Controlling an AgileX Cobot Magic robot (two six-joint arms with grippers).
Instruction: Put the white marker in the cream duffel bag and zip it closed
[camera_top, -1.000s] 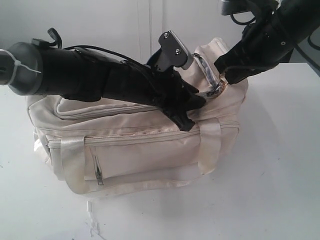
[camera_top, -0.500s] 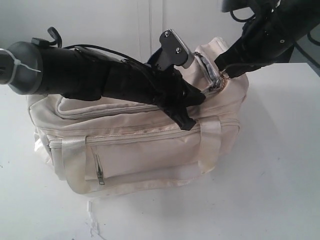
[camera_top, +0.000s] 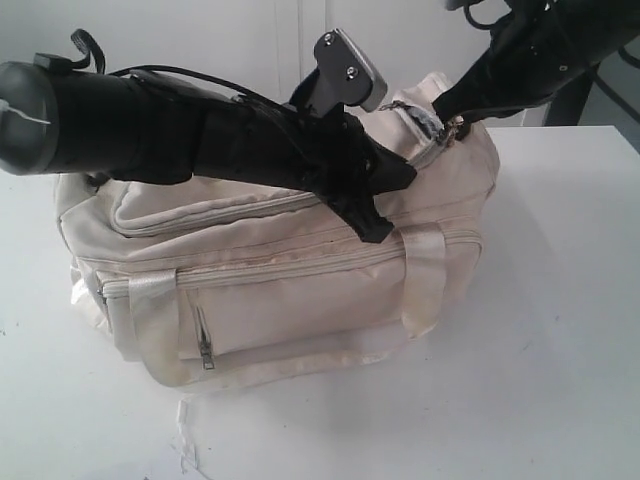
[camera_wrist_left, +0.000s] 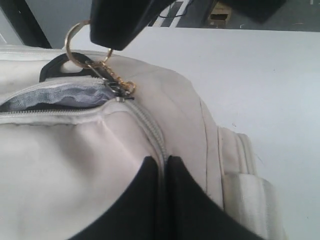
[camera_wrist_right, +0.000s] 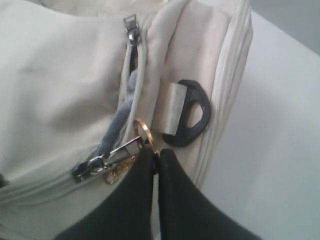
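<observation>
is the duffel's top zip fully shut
No, the cream duffel bag has an open gap showing grey lining beside the zip pull.

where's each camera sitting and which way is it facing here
Exterior: off the arms, facing the pocket side of the cream duffel bag, looking slightly down; both black arms show.
Left wrist: on the left arm, looking past its shut left tool across the bag's top to the gold ring.
Right wrist: on the right arm, looking past the right tool, shut on that ring, toward the black strap clip.
Shared: both wrist views show ring and clip.
</observation>
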